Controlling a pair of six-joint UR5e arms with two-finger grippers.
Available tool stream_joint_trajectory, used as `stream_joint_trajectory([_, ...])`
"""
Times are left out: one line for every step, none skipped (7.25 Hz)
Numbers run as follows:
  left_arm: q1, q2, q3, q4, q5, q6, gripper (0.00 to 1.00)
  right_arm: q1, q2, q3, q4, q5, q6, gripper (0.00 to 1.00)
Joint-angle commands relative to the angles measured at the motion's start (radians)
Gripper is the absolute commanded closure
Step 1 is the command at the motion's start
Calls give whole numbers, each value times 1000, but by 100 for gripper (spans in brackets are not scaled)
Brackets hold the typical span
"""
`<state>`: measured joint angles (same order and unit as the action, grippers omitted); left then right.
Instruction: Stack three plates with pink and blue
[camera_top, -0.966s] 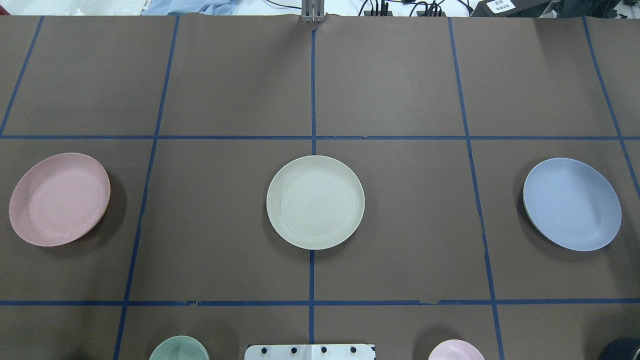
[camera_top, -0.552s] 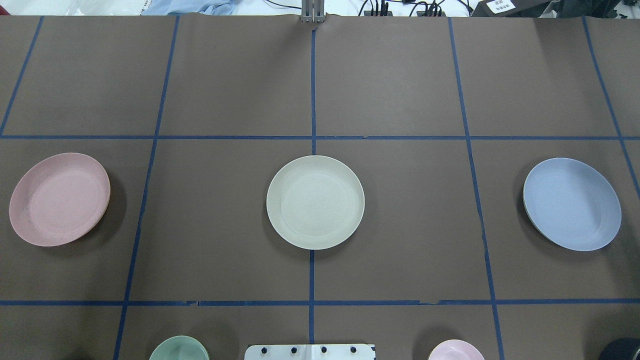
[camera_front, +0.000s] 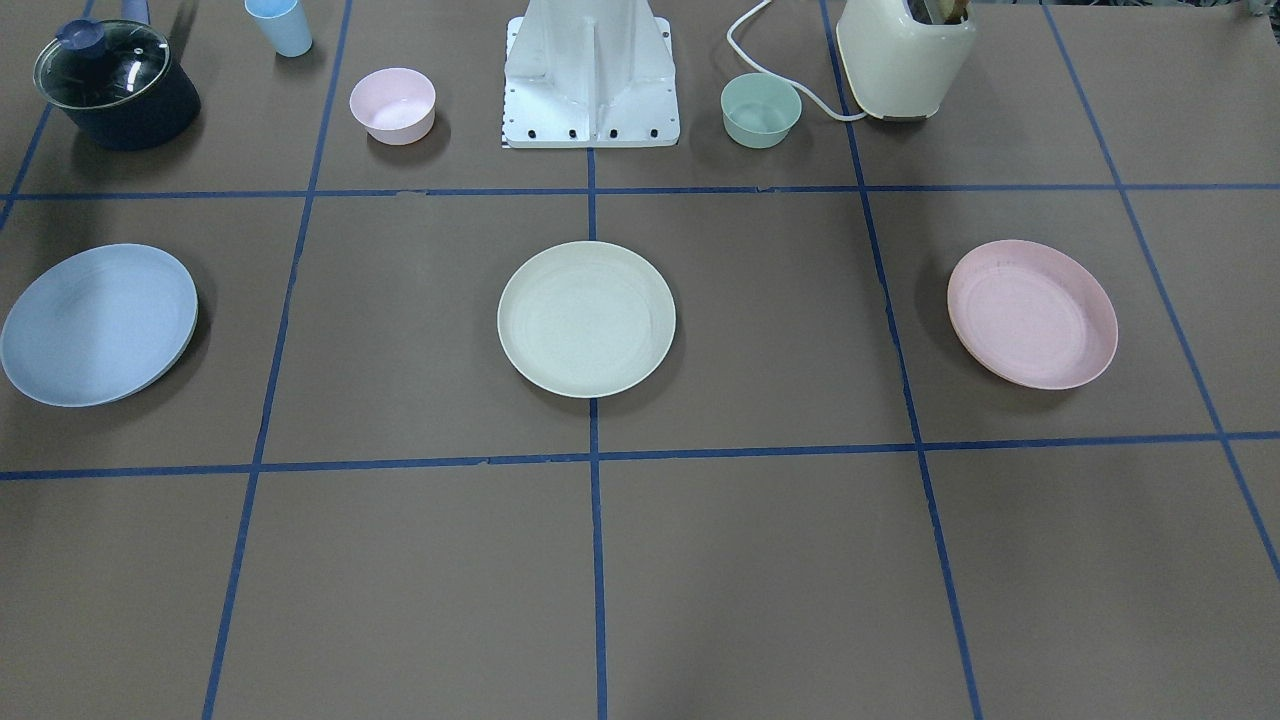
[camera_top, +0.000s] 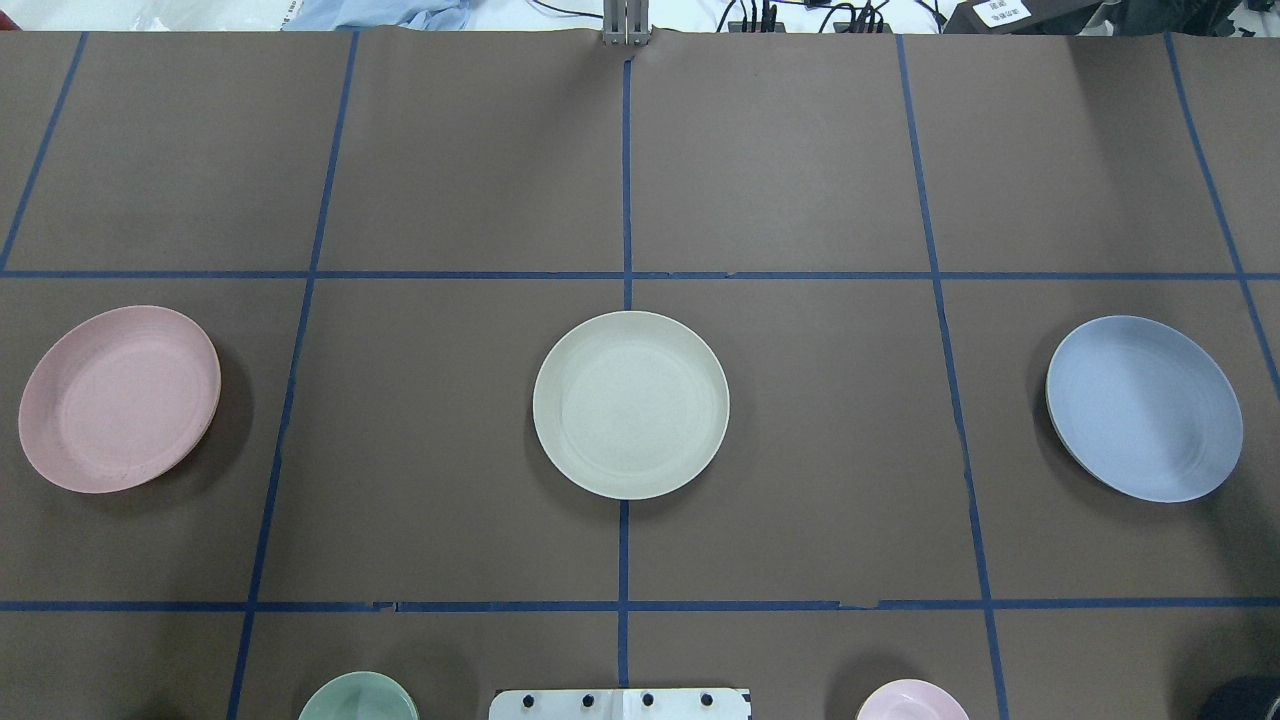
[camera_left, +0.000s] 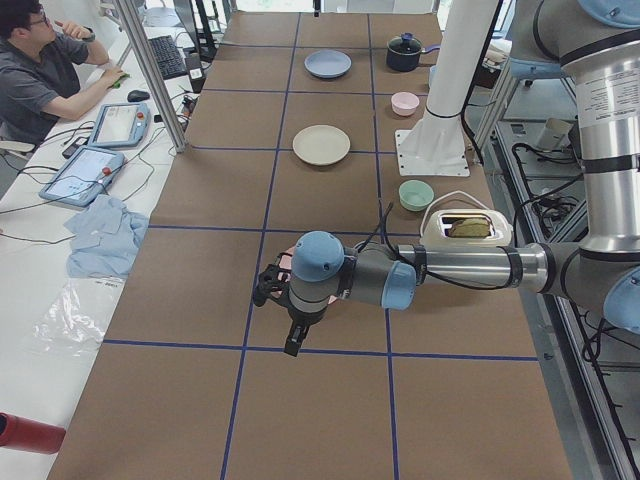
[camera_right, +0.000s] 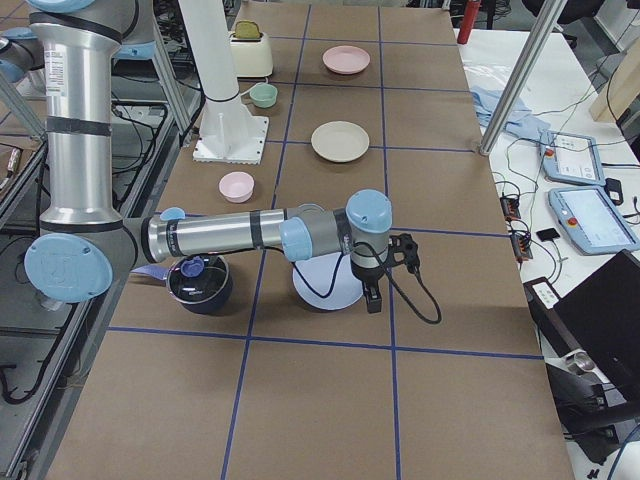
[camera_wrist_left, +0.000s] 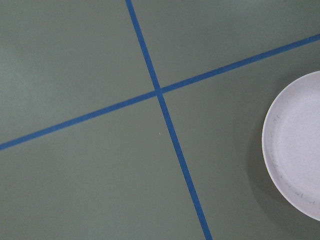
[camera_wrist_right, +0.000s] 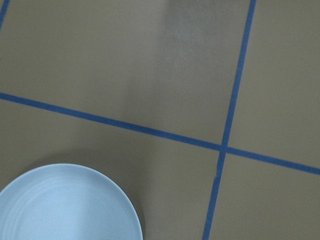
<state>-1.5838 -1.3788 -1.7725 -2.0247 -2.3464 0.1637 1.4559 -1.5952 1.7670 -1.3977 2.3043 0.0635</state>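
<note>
Three equal plates lie apart in a row across the table's middle: the pink plate (camera_top: 118, 398) on the left, the cream-white plate (camera_top: 630, 404) in the centre, the blue plate (camera_top: 1144, 407) on the right. None is stacked. My left gripper (camera_left: 293, 345) shows only in the exterior left view, pointing down above the pink plate, whose edge shows in the left wrist view (camera_wrist_left: 300, 150). My right gripper (camera_right: 373, 300) shows in the exterior right view, pointing down over the blue plate's (camera_wrist_right: 65, 205) outer edge. I cannot tell whether either gripper is open or shut.
Along the robot's side stand a mint-green bowl (camera_front: 760, 108), a small pink bowl (camera_front: 392, 104), a lidded dark pot (camera_front: 115, 85), a blue cup (camera_front: 280, 25), a cream toaster (camera_front: 905, 55) and the robot's base (camera_front: 592, 80). An operator (camera_left: 40, 60) sits beside the table.
The three plates have not moved. A faint shadow has spread over the table just near and right of the blue plate.
</note>
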Motion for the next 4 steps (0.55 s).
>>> stream_joint_trajectory([1, -48, 49, -284, -2, -1, 0, -2, 9, -9, 194, -5, 12, 0])
stream_joint_trajectory([1, -61, 133, -404, -1, -4, 0, -2, 1, -21, 251, -2, 15, 0])
stream_joint_trajectory([2, -77, 192, -501, 1, -32, 0, -2, 6, -30, 261, -3, 15, 0])
stream_joint_trajectory([7, -75, 212, -569, -2, -126, 0, -5, 6, -34, 267, -6, 71, 0])
